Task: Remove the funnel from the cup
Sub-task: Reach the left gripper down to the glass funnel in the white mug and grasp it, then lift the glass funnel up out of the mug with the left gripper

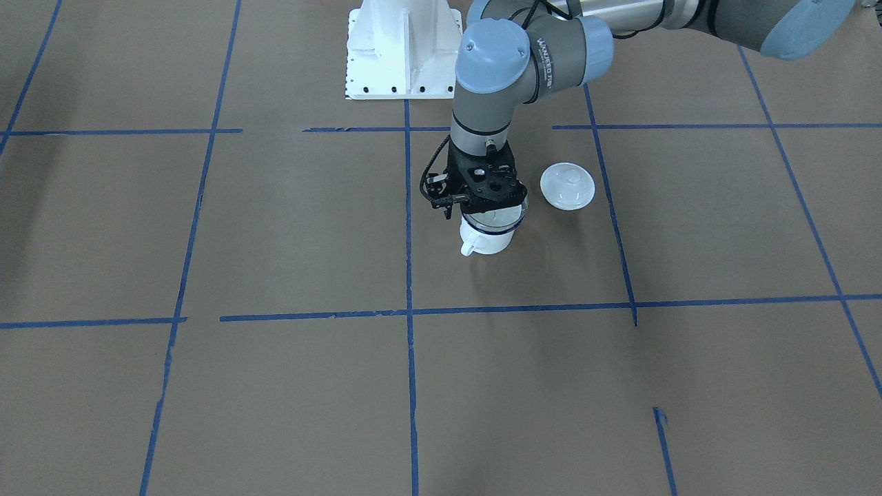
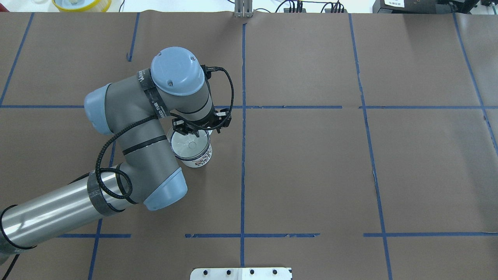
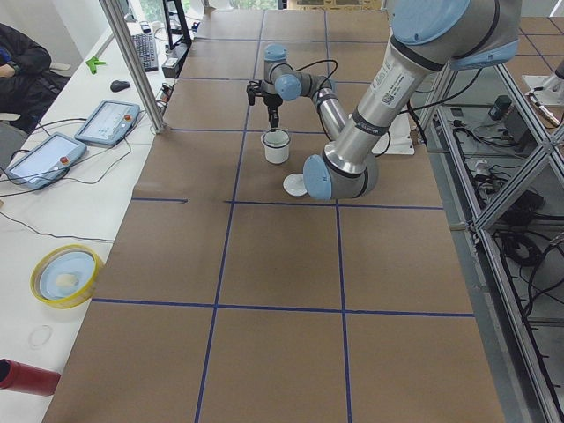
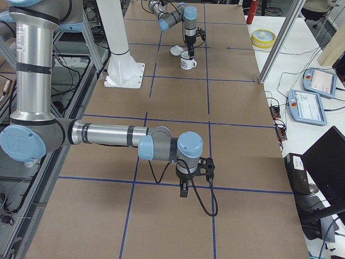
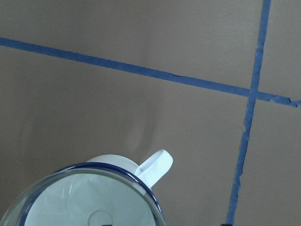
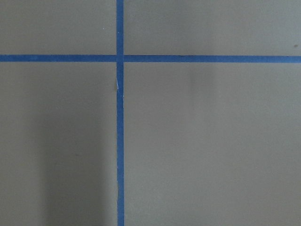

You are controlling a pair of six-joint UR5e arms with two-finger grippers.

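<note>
The cup (image 2: 199, 158), a white mug with a dark blue rim, stands on the brown table left of centre. Its handle (image 5: 155, 167) points away from the robot. The clear funnel (image 2: 189, 144) sits in the cup's mouth. It also shows in the front-facing view (image 1: 497, 219) and at the bottom of the left wrist view (image 5: 80, 202). My left gripper (image 2: 194, 134) points straight down at the funnel's far rim, and its fingers are still open, starting to close. My right gripper (image 4: 183, 190) hangs low over bare table far from the cup. It is open.
A white domed lid (image 1: 567, 185) lies on the table just beside the cup, on the robot's left. The white robot base plate (image 1: 403, 52) is behind it. A yellow bowl (image 2: 81, 4) sits at the table's far left edge. Blue tape lines cross the brown cover.
</note>
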